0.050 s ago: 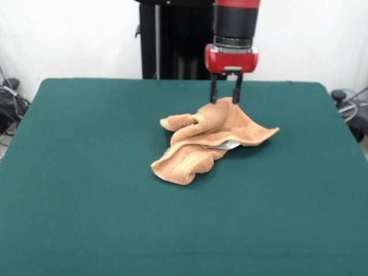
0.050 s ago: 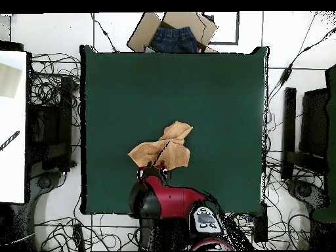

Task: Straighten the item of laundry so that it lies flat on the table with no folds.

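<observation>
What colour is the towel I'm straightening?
Light brown, almost tan. The towel shows best in the front view, against the dark green table.

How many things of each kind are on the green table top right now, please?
Towels: 1, the crumpled tan towel near the table's middle
Grippers: 1, the gripper at the towel's raised far edge
Total: 2

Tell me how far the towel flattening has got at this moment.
Nothing looks finished: the towel is crumpled on the table, with ridges, a curled-over corner and its tag peeking from under a fold. In hand: the hand stands at the towel's far edge with its fingers either side of a raised bit of cloth; whether it grips is unclear. Left: spreading every fold flat.
</observation>
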Action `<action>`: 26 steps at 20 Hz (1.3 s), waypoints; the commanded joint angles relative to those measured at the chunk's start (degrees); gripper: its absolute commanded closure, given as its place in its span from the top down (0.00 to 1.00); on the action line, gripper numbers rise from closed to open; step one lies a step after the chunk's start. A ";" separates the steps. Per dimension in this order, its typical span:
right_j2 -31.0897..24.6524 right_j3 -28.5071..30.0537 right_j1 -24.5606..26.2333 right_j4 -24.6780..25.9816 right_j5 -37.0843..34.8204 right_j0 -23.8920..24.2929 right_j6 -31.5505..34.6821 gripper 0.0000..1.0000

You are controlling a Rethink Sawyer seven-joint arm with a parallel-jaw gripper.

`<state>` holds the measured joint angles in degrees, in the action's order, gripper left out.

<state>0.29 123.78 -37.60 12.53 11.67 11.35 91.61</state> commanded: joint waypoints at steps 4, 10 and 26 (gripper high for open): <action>-4.34 2.19 0.30 -1.59 -5.06 -1.27 10.75 1.00; -4.62 2.03 1.27 -1.53 -5.55 -0.24 10.40 1.00; -10.02 -6.93 5.09 -0.19 -17.64 7.46 2.14 1.00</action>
<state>-1.90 124.52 -33.55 12.51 5.09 17.44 91.61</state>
